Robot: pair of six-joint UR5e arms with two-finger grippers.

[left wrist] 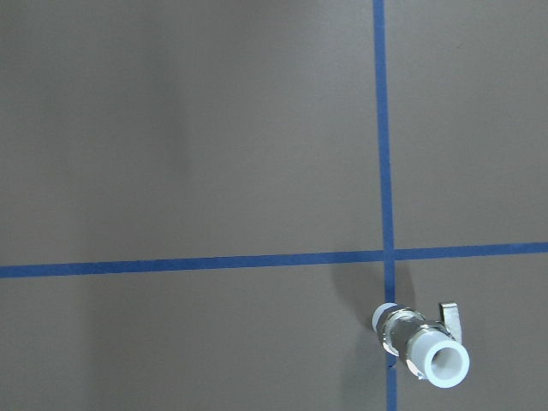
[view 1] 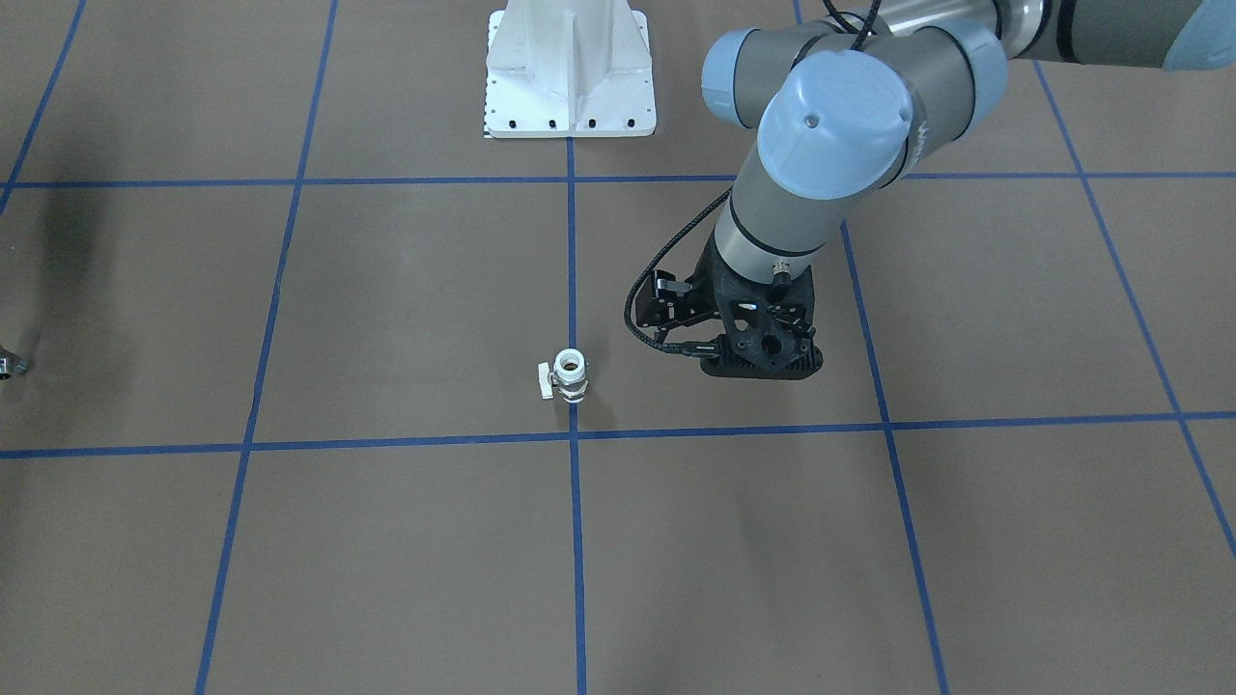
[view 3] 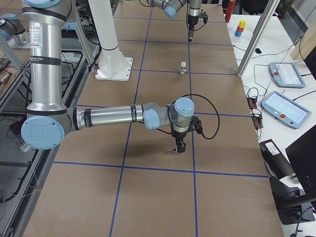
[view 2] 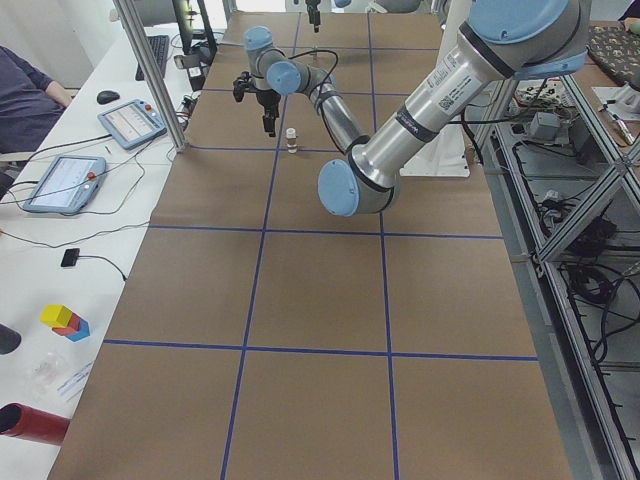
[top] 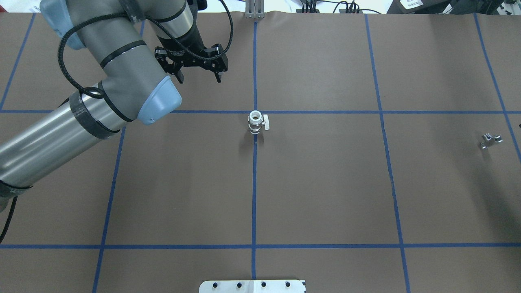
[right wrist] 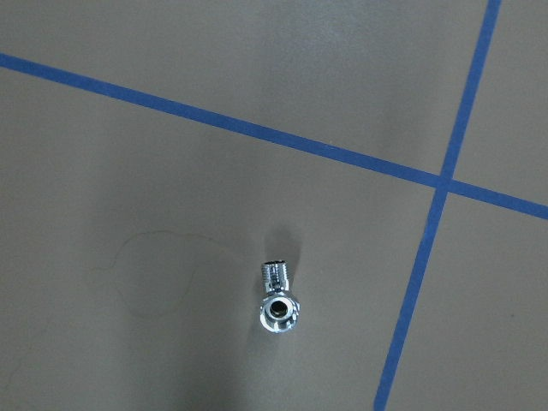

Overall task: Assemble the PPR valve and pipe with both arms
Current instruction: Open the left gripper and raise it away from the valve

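Note:
The white PPR valve point(top: 256, 122) stands upright on the brown table where two blue tape lines cross, its open collar up and its handle to the side. It also appears low in the left wrist view point(left wrist: 424, 344). My left gripper point(top: 199, 78) hovers open and empty, farther from the robot's base and to the valve's left. The silver pipe point(top: 490, 140) lies alone near the table's right end and shows in the right wrist view point(right wrist: 278, 300). My right gripper point(view 3: 178, 146) hangs just over the pipe point(view 3: 175, 150); whether it is open or shut I cannot tell.
A white bolted pedestal point(view 1: 570, 77) stands at the robot's side of the table. Blue tape lines grid the brown surface. Beyond the far edge a side desk holds tablets point(view 2: 65, 182), an aluminium post point(view 2: 150, 70) rises there, and a person point(view 2: 25, 90) sits by it.

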